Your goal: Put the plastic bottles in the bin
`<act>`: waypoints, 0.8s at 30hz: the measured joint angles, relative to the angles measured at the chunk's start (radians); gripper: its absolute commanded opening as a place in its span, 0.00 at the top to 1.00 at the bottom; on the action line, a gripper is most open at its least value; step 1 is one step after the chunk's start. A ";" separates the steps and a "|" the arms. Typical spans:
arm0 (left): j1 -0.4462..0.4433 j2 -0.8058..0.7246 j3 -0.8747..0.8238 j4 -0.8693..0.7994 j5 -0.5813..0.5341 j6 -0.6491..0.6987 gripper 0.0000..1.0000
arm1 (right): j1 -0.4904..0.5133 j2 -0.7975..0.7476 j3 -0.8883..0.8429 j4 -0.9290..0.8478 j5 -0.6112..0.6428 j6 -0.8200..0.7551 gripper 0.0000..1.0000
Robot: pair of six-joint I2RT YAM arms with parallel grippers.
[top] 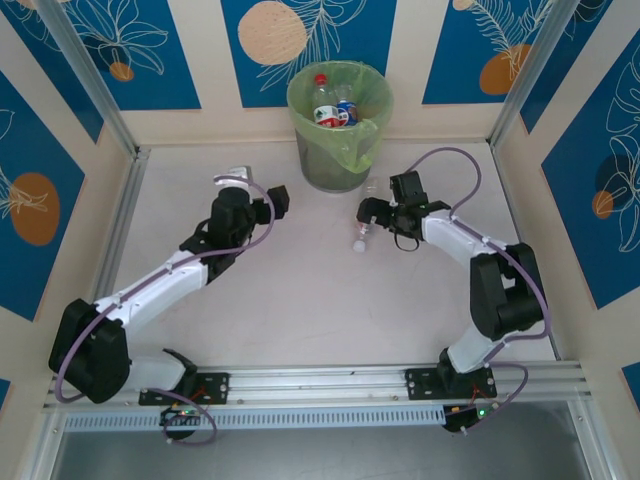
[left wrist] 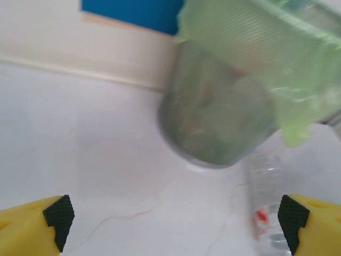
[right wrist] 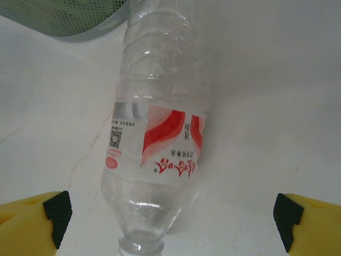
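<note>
My right gripper [right wrist: 170, 216] is spread wide over the bottle [right wrist: 157, 144] lying just beside the bin [top: 335, 172], lined up to clamp it. My left gripper [left wrist: 176, 218], also spread, hangs empty near the bin.

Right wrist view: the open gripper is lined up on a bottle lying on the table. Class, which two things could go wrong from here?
1. The bottle is round and on its side between the open fingers of the right gripper. Closing on it could roll it or squeeze it out.
2. The bin stands close behind the bottle, so the lift may bump its wall.
</note>
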 measured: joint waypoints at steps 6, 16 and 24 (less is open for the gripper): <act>0.002 0.008 -0.034 -0.065 -0.063 -0.101 0.00 | -0.004 0.116 0.103 -0.019 -0.011 -0.022 0.01; 0.002 0.012 -0.035 -0.104 -0.121 -0.130 0.00 | -0.008 0.327 0.274 -0.054 -0.005 -0.025 0.00; 0.002 0.012 -0.035 -0.118 -0.141 -0.130 0.00 | 0.005 0.397 0.350 -0.105 0.028 -0.048 0.06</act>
